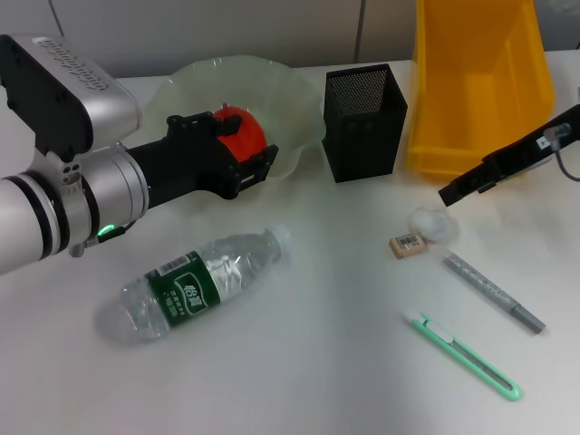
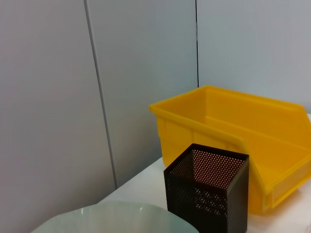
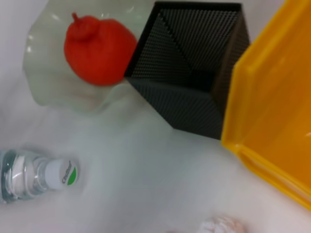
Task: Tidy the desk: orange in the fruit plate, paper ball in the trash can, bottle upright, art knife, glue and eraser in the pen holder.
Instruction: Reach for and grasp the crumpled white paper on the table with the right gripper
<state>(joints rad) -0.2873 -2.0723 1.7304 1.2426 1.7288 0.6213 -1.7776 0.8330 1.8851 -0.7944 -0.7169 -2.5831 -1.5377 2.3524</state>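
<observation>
The left end effector (image 1: 243, 163) reaches over the fruit plate (image 1: 299, 95) near the bench's far edge, covering part of the orange (image 1: 237, 122); whether it grips the fruit cannot be told. The right end effector (image 1: 449, 193) hovers just above the paper ball (image 1: 433, 222); its opening cannot be told either. The bottle (image 1: 199, 283) lies flat. The eraser (image 1: 407, 243), glue (image 1: 494, 292) and art knife (image 1: 464, 355) lie toward the right edge. The pen holder (image 1: 364, 122) stands beside the yellow trash can (image 1: 480, 82), which is cut off.
</observation>
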